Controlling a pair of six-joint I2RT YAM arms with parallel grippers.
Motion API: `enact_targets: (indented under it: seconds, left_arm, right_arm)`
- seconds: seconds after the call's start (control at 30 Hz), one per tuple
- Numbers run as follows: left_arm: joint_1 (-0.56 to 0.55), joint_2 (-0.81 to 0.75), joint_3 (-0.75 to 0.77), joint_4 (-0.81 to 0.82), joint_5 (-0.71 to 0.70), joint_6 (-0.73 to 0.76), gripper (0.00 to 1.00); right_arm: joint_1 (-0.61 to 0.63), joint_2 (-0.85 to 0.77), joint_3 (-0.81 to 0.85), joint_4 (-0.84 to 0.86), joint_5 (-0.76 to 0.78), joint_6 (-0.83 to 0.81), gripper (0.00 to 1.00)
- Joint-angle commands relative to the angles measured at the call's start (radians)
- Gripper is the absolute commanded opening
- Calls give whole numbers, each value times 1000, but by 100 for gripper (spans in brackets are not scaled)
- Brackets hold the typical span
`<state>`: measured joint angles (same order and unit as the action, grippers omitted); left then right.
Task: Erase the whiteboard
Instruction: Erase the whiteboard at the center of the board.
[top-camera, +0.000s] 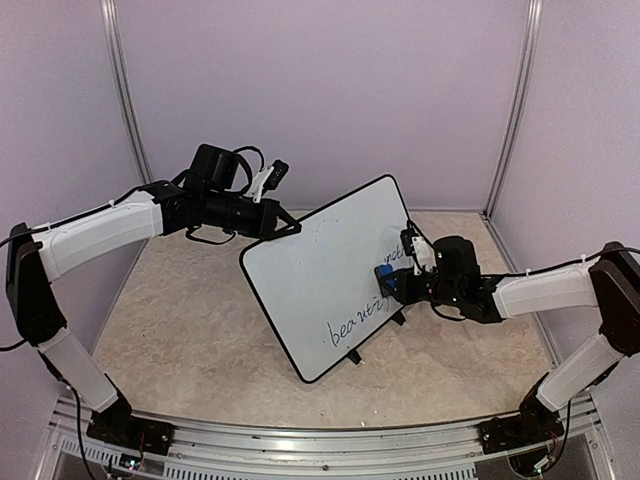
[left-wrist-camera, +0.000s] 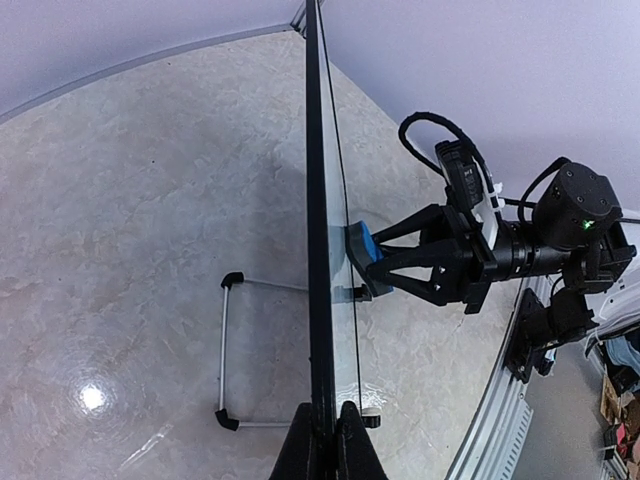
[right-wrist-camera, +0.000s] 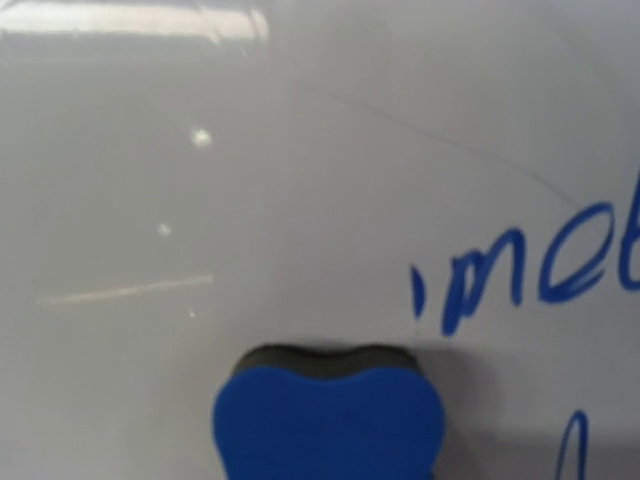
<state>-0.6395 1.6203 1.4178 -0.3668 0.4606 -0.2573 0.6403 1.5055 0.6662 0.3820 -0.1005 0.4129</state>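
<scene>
While much of the whiteboard (top-camera: 310, 270), standing tilted at the centre of the table (top-camera: 180, 330), looks clean, blue writing (top-camera: 360, 325) shows along its lower right, so erasing is unfinished. The left gripper (left-wrist-camera: 325, 440) is clamped on its edge; the right gripper (top-camera: 393, 283) clasps a blue eraser (right-wrist-camera: 330, 420) against the face.

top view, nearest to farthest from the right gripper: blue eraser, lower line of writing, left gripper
1. blue eraser, in its jaws against the whiteboard
2. lower line of writing, down the board
3. left gripper, on the board's upper-left edge
</scene>
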Motion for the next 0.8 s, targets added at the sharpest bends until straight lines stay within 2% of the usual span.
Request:
enact_targets:
  seconds: [0.0,0.23,0.53,0.77]
  left_arm:
    - [-34,-16,-10,69,53,82,0]
    - [-34,-17,-10,69,54,82,0]
    - [-38,-11,-10,68,50,82,0]
    - [-40,-5,-9,68,50,82,0]
  right_arm:
    - [13,-7,-35,-135,-35,-3,29]
    - [14,-44,-37,-161,-28,-16,29]
    - [-30,-145,128,-243,36,-107,29]
    - [-94,-72,182,-230,-17,-126,30]
